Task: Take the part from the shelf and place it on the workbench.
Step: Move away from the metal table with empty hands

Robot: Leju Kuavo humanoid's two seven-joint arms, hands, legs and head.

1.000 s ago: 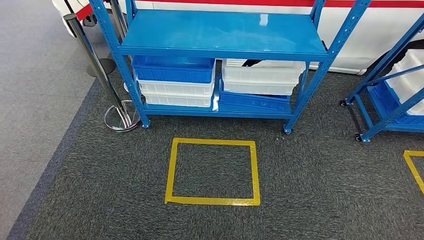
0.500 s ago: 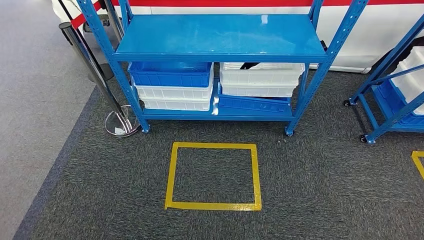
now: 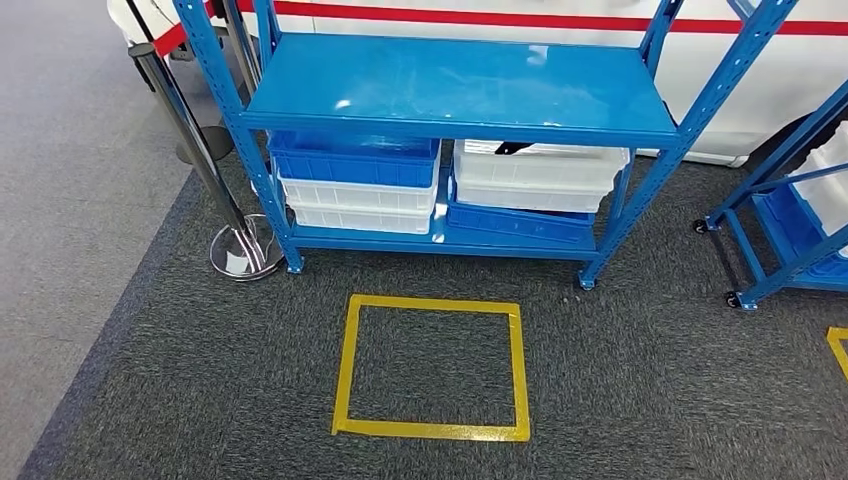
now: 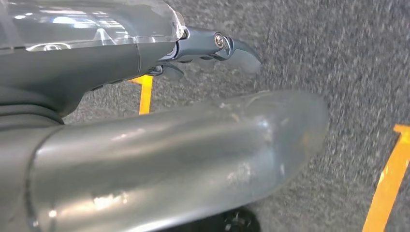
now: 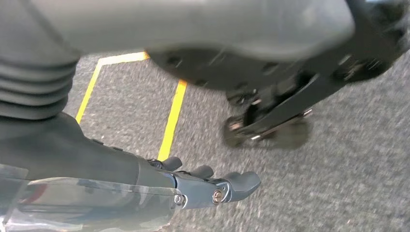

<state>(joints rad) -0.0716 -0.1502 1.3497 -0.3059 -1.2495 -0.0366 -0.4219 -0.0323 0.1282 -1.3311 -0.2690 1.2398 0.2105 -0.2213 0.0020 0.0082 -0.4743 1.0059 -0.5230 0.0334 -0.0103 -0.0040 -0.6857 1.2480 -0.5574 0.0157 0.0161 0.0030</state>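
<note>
Blue shelf point(image 3: 460, 85) at 12 o'clock, bins point(image 3: 540, 175) beneath. Left hand point(image 4: 145, 63) and right hand point(image 5: 159, 188) over carpet, fingers extended, holding nothing.

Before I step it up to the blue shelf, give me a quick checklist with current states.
1. Left hand free: ok, nothing in it.
2. Right hand free: ok, nothing in it.
3. Blue shelf ahead: ok.
4. Yellow floor square before the shelf unobstructed: ok.
5. Part located: cannot tell; something dark sits in the upper white bin, identity unclear.
6. Stanchion clear of the path: ok, it stands beside the shelf's left post.
</note>
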